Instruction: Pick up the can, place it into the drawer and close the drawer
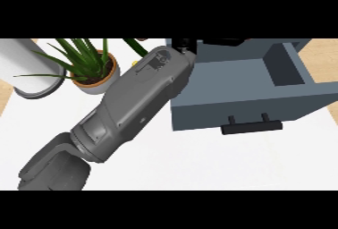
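Grey forearm (135, 103) stretches from lower left up to the drawer (224, 85) at top centre, left hand (187, 44) mostly cut off, can't tell if it's holding anything.

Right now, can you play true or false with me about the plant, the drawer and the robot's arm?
1. A green plant stands in a pot to the left of the drawer. True.
2. The drawer's handle is red. False: the handle is black.
3. Two forearms reach across the counter. False: only one forearm shows, the left one, coming in from the lower left.
4. The left hand is up at the drawer's far left corner. True.
5. The white cylinder stands to the right of the drawer. False: the white cylinder is at the far left, beside the plant.
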Available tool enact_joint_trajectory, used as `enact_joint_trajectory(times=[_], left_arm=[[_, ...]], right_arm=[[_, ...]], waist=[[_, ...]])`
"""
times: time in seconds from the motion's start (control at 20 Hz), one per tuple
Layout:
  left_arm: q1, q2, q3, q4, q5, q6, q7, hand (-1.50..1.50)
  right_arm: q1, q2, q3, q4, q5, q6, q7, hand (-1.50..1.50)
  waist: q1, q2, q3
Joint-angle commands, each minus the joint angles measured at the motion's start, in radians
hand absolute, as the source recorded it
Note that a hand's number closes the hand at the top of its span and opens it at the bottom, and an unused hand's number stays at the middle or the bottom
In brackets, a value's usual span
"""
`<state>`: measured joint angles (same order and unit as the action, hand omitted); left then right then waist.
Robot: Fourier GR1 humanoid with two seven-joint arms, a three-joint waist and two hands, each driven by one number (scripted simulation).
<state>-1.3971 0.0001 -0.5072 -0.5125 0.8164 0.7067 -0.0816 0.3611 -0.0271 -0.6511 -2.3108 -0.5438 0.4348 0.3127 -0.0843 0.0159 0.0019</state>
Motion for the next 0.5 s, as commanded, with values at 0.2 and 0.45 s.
enact_joint_trajectory(times=[0.2,0.45], left_arm=[[-0.009,0.0,-0.063,0.055,0.079,0.076,-0.04,-1.5],[0.019,0.0,-0.091,0.05,0.116,0.086,-0.077,-1.5]], right_arm=[[0.007,0.008,0.014,-0.03,0.005,0.008,0.018,-1.5],[0.038,0.006,-0.013,-0.026,-0.015,0.028,0.012,-1.5]], waist=[[-0.029,0.007,0.0],[-0.02,0.002,0.0]])
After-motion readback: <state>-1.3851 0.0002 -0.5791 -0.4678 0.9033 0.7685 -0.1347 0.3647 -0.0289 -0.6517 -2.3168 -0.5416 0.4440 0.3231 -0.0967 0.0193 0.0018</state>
